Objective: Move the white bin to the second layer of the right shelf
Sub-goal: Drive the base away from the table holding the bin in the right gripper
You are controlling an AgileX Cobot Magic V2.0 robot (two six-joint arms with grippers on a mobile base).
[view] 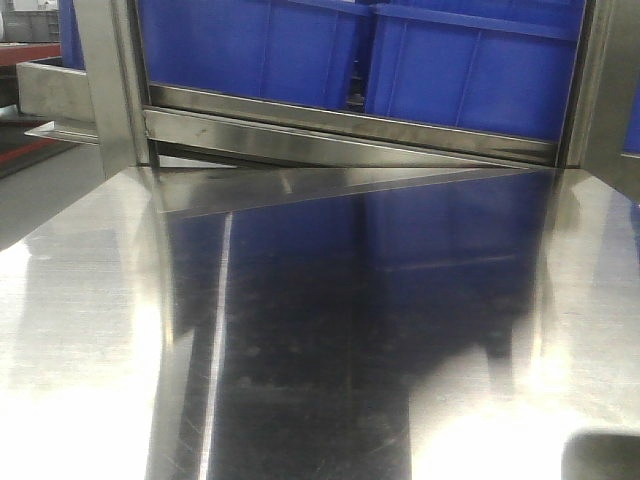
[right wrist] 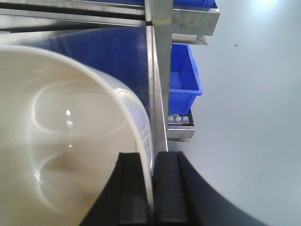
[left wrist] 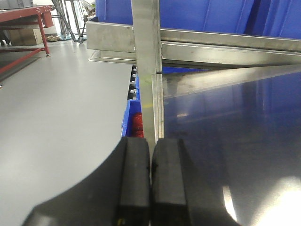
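The white bin [right wrist: 61, 141] fills the left of the right wrist view, a glossy cream tub seen from above its rim. My right gripper [right wrist: 151, 154] is shut on its right wall, one finger inside and one outside. It hangs over a flat steel top [right wrist: 94, 52]. My left gripper [left wrist: 151, 141] is shut with nothing in it, above the left edge of that steel top [left wrist: 225, 132]. Small white rollers [right wrist: 179, 119] of a rack level show under a blue crate [right wrist: 183, 75]. I cannot tell whether this is the right shelf second layer.
Blue crates [view: 300, 45] stand on the steel rack level [view: 350, 125] straight ahead, behind the shiny flat top [view: 330, 330]. Upright steel posts [left wrist: 146, 66] [right wrist: 162, 70] rise at both sides. A red-framed table [left wrist: 23, 19] stands far left on the grey floor.
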